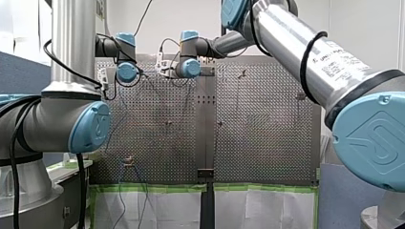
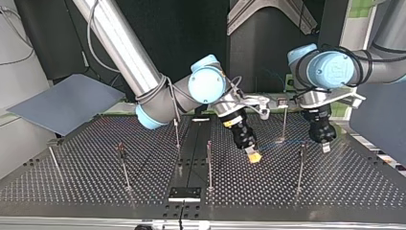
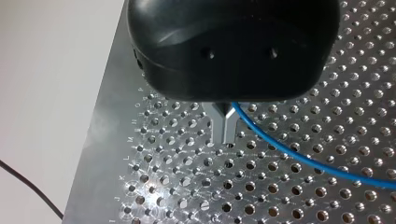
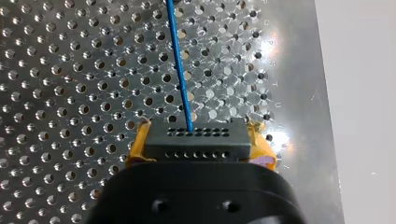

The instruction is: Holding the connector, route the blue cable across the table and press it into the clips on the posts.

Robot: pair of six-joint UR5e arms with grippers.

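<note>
The black connector [image 4: 194, 140] is pinched between the yellow pads [image 4: 137, 148] of the right gripper [image 2: 253, 155], low over the perforated table [image 2: 72, 177] and close by a lettered edge of it. One blue cable [image 4: 180, 70] leaves the connector's face and runs ahead over the holes. From across the table that stretch is only a faint line, and the connector itself is too small to pick out there. The cable reaches the left gripper [image 3: 224, 128], also beside a lettered edge. Its two metal fingers are drawn together at the tips, with the cable coming out against them, and the black body hides just where they grip it. I count six thin posts [image 2: 209, 163] standing on the table; what tops them is too small to make out. From behind the arms, both grippers are hard to make out among the wrists and wiring.
</note>
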